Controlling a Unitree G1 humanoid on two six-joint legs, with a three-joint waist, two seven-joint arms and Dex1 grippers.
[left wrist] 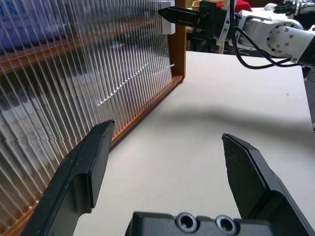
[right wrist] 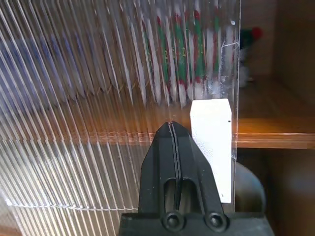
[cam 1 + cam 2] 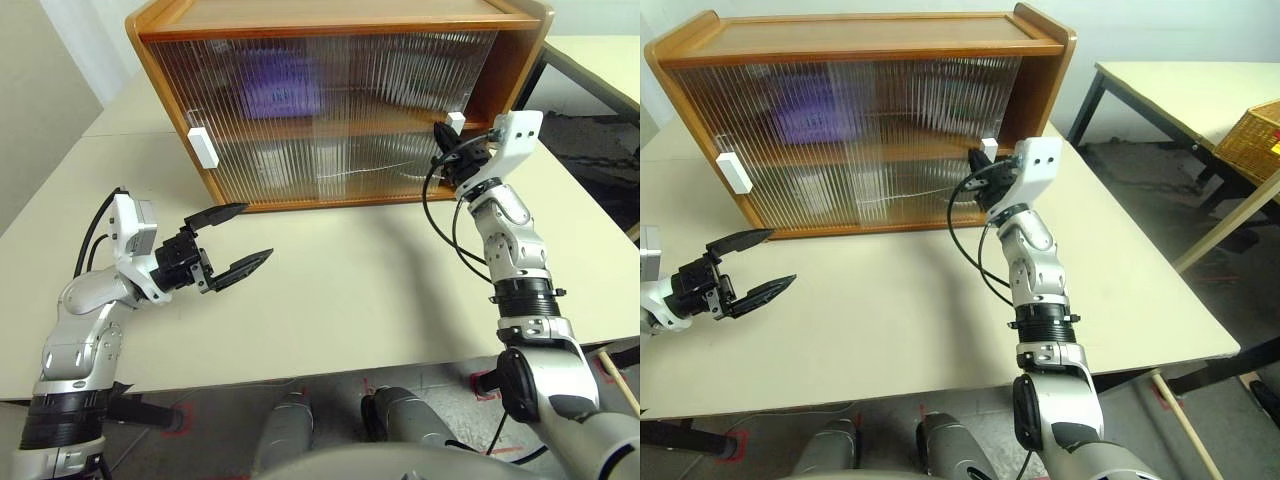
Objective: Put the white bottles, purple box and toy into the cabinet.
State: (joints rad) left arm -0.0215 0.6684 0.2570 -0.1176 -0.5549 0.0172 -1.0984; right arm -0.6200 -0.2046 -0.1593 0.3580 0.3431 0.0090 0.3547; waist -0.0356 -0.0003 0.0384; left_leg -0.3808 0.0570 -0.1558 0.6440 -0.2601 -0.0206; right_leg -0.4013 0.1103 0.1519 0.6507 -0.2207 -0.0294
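cabinet (image 3: 330, 100) on table (image 3: 350, 290), ribbed doors nearly closed.
right gripper (image 2: 173, 129) clenched, empty, beside right white handle (image 2: 212, 142); left gripper (image 3: 235, 240) released, near-left; purple box (image 3: 285, 85) and toy (image 2: 197, 49) on upper shelf inside.

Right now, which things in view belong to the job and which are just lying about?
Part of the job:
- cabinet, sliding doors nearly shut
- purple box, blurred behind the left door
- toy, on the upper shelf at the open edge
- right hand, shut beside the white handle
- left hand, open over the table

Lying about:
- wicker basket on the side table
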